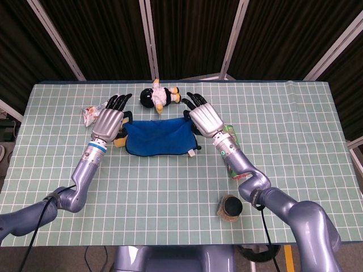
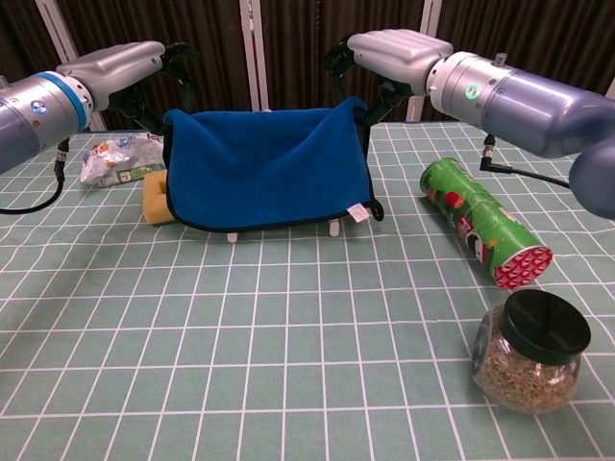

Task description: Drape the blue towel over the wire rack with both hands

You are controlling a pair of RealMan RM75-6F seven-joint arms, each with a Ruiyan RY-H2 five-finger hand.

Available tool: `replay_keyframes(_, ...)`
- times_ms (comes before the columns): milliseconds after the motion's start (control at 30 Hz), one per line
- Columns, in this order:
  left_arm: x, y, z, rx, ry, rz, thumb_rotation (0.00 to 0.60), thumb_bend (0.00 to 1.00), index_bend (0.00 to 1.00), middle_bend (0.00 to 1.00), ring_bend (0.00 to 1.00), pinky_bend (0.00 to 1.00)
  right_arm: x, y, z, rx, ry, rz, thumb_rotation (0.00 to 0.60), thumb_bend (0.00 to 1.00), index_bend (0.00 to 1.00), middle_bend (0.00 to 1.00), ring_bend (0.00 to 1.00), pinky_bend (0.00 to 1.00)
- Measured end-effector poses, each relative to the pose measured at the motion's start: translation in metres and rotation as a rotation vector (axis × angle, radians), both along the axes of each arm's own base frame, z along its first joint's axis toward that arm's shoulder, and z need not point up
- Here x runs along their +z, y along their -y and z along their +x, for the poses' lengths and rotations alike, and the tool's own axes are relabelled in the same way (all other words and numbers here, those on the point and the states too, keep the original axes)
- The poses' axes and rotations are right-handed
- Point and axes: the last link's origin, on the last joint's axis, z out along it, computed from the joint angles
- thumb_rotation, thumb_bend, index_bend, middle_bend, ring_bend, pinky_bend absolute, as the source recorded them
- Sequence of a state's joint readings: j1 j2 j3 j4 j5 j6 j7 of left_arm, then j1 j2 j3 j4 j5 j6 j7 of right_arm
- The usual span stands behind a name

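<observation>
The blue towel [image 2: 264,168] hangs over the wire rack [image 2: 332,228], whose white feet show just under its lower hem. The left hand [image 2: 125,65] pinches the towel's left top corner and the right hand [image 2: 389,50] its right top corner, other fingers spread. Right of the rack lies a green can [image 2: 483,223]; nearer stands a black-lidded jar [image 2: 531,350]. A yellow block [image 2: 156,205] sits left on the surface [image 2: 240,365].
</observation>
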State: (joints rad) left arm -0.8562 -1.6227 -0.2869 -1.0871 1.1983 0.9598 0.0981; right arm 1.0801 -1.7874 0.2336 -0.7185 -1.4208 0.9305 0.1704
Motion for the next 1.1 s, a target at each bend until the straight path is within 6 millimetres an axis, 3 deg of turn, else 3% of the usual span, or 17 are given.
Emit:
replay_keyframes(167, -0.003, -0.001, 0.0, 0.004, 0.003, -0.004, 0.6, 0.49, 0.73, 0.0, 0.0, 0.0, -0.002, 0.001, 0.001, 0.0, -0.005, 0.001, 0.6, 0.34, 0.65, 0.15, 0.0, 0.11)
replay_keyframes(267, -0.004, -0.001, -0.001, 0.006, 0.001, -0.006, 0.6, 0.49, 0.7, 0.0, 0.0, 0.0, -0.003, 0.001, 0.0, -0.001, -0.005, 0.004, 0.6, 0.27, 0.64, 0.15, 0.0, 0.11)
replay_keyframes(367, -0.006, -0.001, -0.002, 0.01, -0.003, -0.015, 0.6, 0.49, 0.5, 0.0, 0.0, 0.0, -0.003, 0.0, -0.001, -0.003, -0.01, 0.008, 0.6, 0.14, 0.56, 0.15, 0.0, 0.09)
replay_keyframes(467, -0.007, -0.001, -0.004, 0.017, -0.002, -0.026, 0.6, 0.49, 0.17, 0.0, 0.0, 0.0, -0.004, 0.0, -0.001, -0.005, -0.011, 0.013, 0.6, 0.05, 0.44, 0.15, 0.0, 0.06)
replay_keyframes(533, -0.007, -0.001, -0.006, 0.023, -0.004, -0.033, 0.6, 0.45, 0.02, 0.0, 0.0, 0.0, -0.005, 0.0, -0.002, -0.007, -0.013, 0.015, 0.6, 0.01, 0.38, 0.15, 0.0, 0.05)
replay_keyframes(767, -0.002, -0.001, -0.015, 0.056, -0.008, -0.036, 0.6, 0.28, 0.0, 0.0, 0.0, 0.0, -0.003, -0.002, -0.001, -0.002, -0.024, 0.006, 0.6, 0.0, 0.33, 0.13, 0.0, 0.01)
replay_keyframes(1100, 0.018, 0.011, -0.043, 0.123, -0.04, -0.028, 0.6, 0.28, 0.0, 0.0, 0.0, 0.0, 0.002, -0.017, -0.006, -0.001, -0.038, 0.001, 0.6, 0.0, 0.21, 0.05, 0.0, 0.0)
